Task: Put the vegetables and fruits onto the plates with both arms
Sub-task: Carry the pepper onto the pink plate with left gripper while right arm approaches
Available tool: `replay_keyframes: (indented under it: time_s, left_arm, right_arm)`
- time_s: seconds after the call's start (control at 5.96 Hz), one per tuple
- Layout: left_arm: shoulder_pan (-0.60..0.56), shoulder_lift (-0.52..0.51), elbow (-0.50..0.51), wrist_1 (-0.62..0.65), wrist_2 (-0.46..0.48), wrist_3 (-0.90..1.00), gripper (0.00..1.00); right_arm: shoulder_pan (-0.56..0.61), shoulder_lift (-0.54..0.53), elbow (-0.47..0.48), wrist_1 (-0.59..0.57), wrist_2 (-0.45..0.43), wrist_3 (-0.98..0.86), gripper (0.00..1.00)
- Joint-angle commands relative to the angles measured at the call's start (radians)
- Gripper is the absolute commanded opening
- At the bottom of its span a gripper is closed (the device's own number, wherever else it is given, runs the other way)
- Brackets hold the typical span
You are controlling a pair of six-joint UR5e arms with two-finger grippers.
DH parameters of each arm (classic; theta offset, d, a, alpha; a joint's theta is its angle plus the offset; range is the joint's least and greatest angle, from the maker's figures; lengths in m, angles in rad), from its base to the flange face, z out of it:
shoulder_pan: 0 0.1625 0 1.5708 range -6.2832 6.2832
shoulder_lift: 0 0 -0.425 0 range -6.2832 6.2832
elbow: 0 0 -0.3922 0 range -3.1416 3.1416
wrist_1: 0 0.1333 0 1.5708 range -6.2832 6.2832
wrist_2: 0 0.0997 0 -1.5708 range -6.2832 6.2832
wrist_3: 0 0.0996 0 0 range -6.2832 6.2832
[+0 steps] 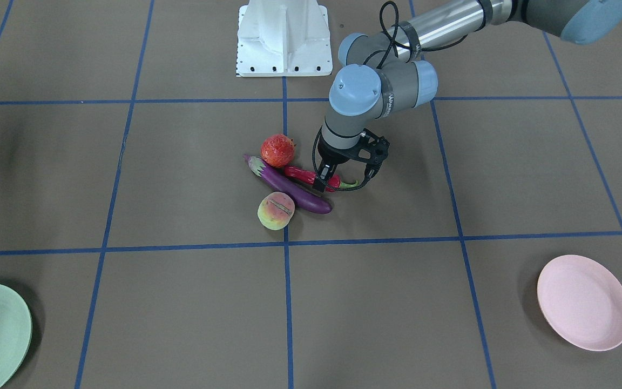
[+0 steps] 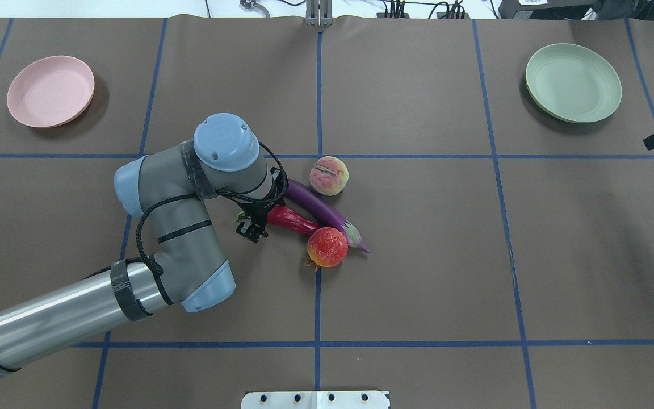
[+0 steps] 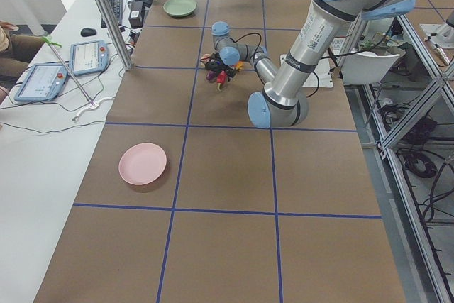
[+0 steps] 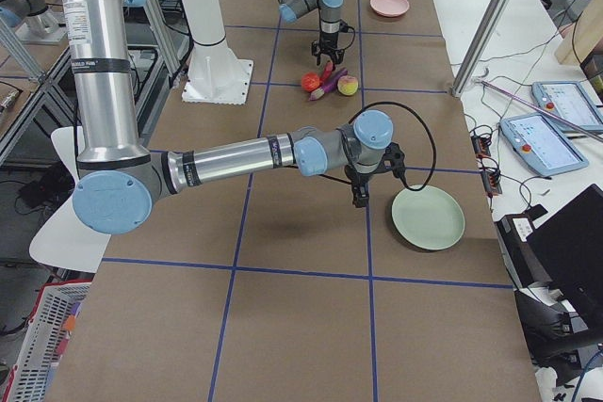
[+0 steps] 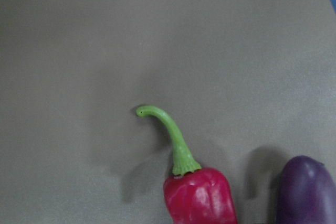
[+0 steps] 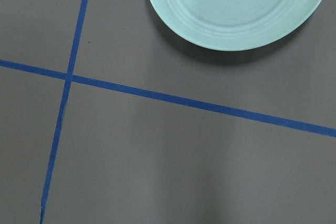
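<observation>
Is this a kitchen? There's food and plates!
Probably not: it looks like a robot lab. A left arm and a right arm work over a table gridded with blue tape, and control tablets lie alongside.

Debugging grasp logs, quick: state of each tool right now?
Left tool: astride the shiny red chili pepper; not yet clamped; closing or not, cannot tell.
Right tool: open and empty; near the pale mint green round plate.

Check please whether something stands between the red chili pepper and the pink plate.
Nothing visible does. Only bare tabletop lies between the chili pepper and the pink plate. The eggplant lies beside the chili pepper, off that line.
</observation>
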Motion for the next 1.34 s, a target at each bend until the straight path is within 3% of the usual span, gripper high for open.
replay_keyframes:
  time_s: [0.0,0.17,0.5,0.84,1.17]
  left_arm:
    - [0.003,-0.004,0.013,0.000,0.003,-0.002,0.44]
    - [0.000,-0.003,0.007,0.000,0.004,-0.002,0.00]
    - [-0.075,-0.003,-0.036,0.013,-0.010,0.071,0.00]
    - [-0.270,0.153,-0.131,0.065,-0.131,0.493,0.00]
    - [-0.448,0.240,-0.050,0.066,-0.131,0.974,0.00]
  right_arm:
    - [0.000,0.000,-0.001,0.000,0.000,0.000,1.00]
    - [0.000,0.000,-0.001,0.000,0.000,0.000,1.00]
    - [-0.009,0.048,-0.010,-0.002,-0.017,0.014,1.00]
    - [-0.070,0.149,-0.004,0.000,-0.054,0.206,1.00]
    - [-0.180,0.247,-0.007,0.000,-0.100,0.390,1.00]
